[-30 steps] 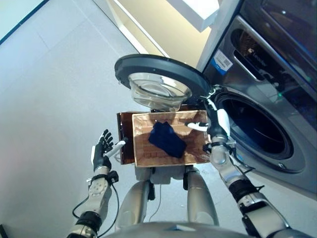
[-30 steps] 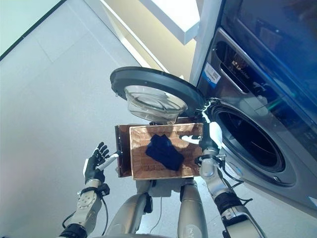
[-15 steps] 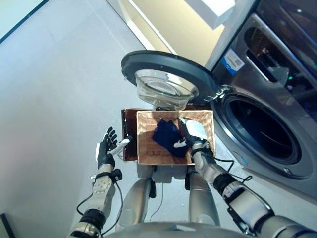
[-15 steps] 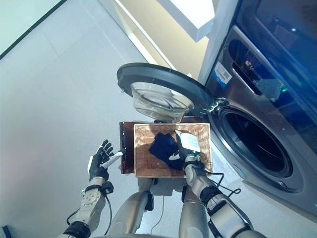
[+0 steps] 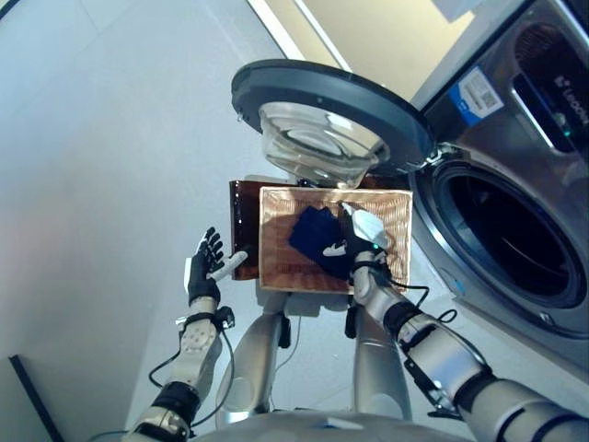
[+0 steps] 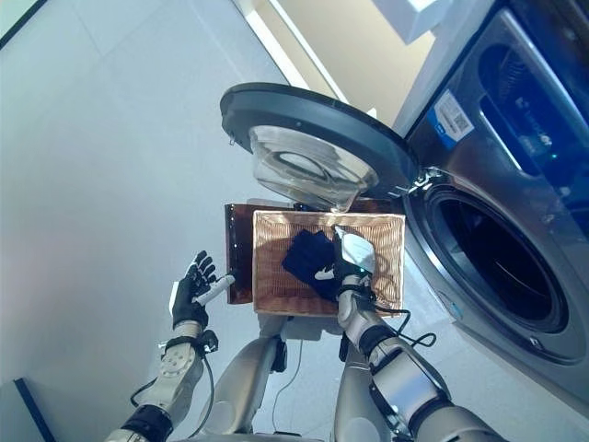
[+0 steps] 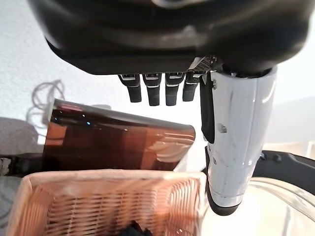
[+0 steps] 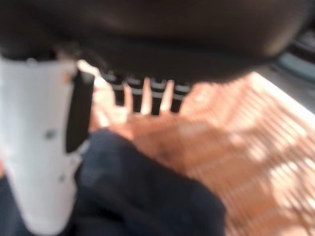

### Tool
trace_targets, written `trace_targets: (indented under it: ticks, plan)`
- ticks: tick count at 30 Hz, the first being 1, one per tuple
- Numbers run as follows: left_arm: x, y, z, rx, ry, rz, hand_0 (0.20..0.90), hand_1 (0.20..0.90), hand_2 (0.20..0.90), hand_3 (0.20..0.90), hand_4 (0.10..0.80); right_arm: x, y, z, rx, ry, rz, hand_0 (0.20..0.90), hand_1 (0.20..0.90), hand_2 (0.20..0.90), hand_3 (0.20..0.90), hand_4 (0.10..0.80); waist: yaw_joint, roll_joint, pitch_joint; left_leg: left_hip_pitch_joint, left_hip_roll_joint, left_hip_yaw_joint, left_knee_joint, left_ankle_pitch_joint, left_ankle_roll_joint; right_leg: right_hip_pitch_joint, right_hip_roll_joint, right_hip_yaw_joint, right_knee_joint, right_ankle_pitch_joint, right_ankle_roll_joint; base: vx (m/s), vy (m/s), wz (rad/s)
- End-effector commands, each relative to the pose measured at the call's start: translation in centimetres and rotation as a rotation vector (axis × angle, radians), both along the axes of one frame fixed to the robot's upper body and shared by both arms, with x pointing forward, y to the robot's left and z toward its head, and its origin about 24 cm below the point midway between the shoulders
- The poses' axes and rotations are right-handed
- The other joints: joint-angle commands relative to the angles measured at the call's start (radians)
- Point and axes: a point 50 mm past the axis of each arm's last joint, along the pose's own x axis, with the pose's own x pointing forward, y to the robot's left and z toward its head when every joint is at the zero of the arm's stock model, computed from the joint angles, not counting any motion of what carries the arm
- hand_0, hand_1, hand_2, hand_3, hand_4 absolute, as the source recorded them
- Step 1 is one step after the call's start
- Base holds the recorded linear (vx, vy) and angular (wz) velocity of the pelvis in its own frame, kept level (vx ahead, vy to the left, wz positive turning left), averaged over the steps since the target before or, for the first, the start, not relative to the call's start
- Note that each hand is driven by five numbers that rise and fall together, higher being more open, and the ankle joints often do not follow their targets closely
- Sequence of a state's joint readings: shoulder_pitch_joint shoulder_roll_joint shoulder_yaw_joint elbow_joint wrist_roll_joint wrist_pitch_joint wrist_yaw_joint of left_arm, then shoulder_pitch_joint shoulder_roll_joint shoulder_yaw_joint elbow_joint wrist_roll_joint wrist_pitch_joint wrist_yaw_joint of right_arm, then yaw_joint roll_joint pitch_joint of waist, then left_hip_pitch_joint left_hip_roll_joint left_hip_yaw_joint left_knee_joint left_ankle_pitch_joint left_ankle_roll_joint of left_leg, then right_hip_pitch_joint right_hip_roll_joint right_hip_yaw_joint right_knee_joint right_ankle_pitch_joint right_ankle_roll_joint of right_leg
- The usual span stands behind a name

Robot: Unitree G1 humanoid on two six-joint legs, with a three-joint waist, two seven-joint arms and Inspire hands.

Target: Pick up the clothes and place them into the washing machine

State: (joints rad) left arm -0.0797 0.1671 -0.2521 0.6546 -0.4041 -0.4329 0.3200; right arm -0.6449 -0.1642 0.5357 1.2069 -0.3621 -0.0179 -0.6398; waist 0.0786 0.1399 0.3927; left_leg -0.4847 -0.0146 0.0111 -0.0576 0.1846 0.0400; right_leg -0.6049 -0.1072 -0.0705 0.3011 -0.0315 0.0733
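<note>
You are at the pick-up: your right hand (image 6: 352,261) rests on the dark garment (image 6: 308,261) in the basket (image 6: 276,276), fingers straight, nothing gripped, so curl them round it next, then lift toward the washing machine (image 6: 502,267).

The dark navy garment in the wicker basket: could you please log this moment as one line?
phase: reaching | right hand: open, over dark navy garment in woven wicker basket | left hand: open, idle | grey washing machine door: open
</note>
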Motion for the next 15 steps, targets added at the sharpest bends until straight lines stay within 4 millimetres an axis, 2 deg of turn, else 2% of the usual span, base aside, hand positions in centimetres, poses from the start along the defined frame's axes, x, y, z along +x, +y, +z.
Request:
trace_targets:
  ticks: [1, 9, 15]
  plan:
    - [1.4, 0.8, 3.1, 0.054, -0.157, 0.010, 0.900, 0.900, 0.900, 0.900, 0.800, 1.4, 2.8, 2.0, 0.066, -0.098, -0.003, 0.900, 0.900, 0.900, 0.900, 0.800, 0.031, 0.014, -0.003, -0.027, -0.084, 0.028, 0.043, -0.072, -0.004, 0.011, 0.028, -0.037, -0.148, 0.115, -0.036, 0.002, 0.019, 0.04]
    - [2.0, 0.6, 3.8, 0.055, -0.180, 0.015, 0.900, 0.900, 0.900, 0.900, 0.800, 1.3, 4.1, 1.7, 0.110, -0.067, 0.004, 0.900, 0.900, 0.900, 0.900, 0.800, 0.037, 0.007, 0.025, -0.054, -0.087, 0.017, 0.048, -0.068, 0.000, -0.015, 0.023, -0.047, -0.135, 0.116, -0.037, -0.009, 0.014, 0.05]
    - [2.5, 0.3, 4.5, 0.057, -0.203, 0.011, 0.900, 0.900, 0.900, 0.900, 0.800, 1.9, 5.6, 2.7, 0.154, -0.085, 0.016, 0.900, 0.900, 0.900, 0.900, 0.800, 0.041, 0.013, 0.057, -0.089, -0.089, 0.016, 0.064, -0.066, 0.001, -0.051, 0.018, -0.050, -0.118, 0.115, -0.038, -0.052, 0.018, 0.02]
